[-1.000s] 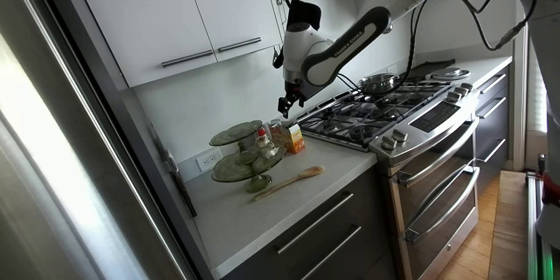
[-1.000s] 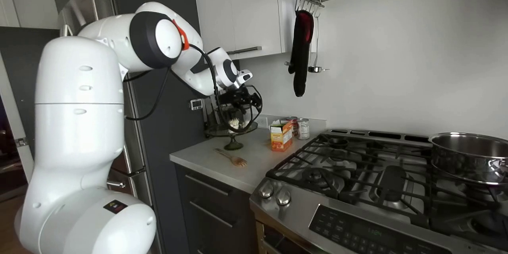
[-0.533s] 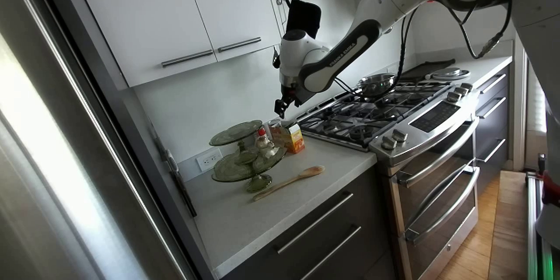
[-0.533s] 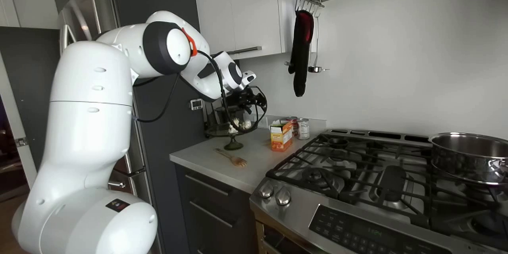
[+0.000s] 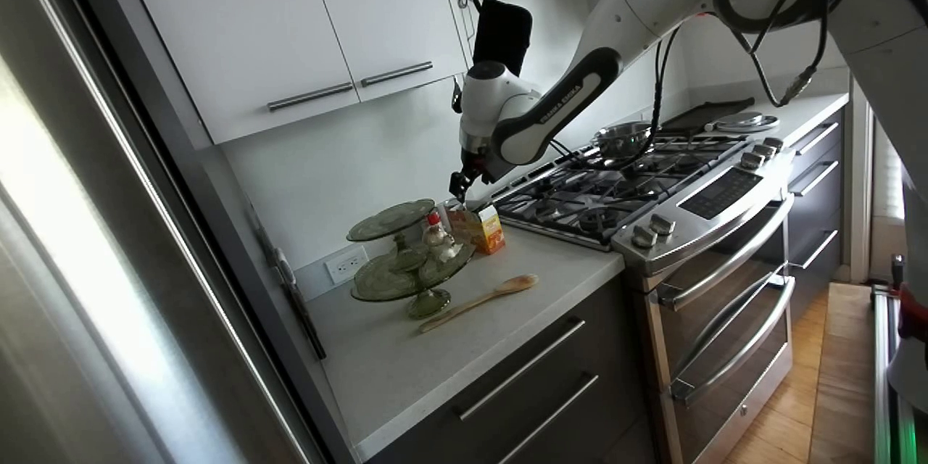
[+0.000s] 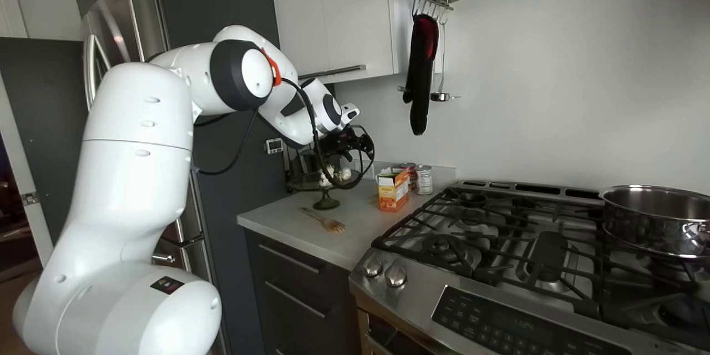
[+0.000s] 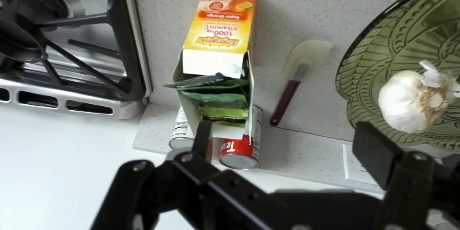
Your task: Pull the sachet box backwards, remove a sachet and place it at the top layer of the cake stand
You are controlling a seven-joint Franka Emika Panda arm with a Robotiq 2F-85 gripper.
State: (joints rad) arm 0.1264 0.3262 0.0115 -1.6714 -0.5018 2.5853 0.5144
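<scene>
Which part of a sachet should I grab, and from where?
Best guess: from above, since the sachet box is open-topped. Pinch the dark sachet across its thickness at the corner jutting over the box's side, left in the wrist view.

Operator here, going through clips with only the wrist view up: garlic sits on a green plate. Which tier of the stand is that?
Observer: The lower tier; an exterior view shows the upper tier above it.
Operator: What lies on the counter in front of the stand, beyond my frame?
Observer: A wooden utensil. In both exterior views it lies between the stand and the counter's front edge.
Operator: I get just one corner of the stove. What is on the rest?
Observer: A metal pot stands on it, seen in both exterior views.
</scene>
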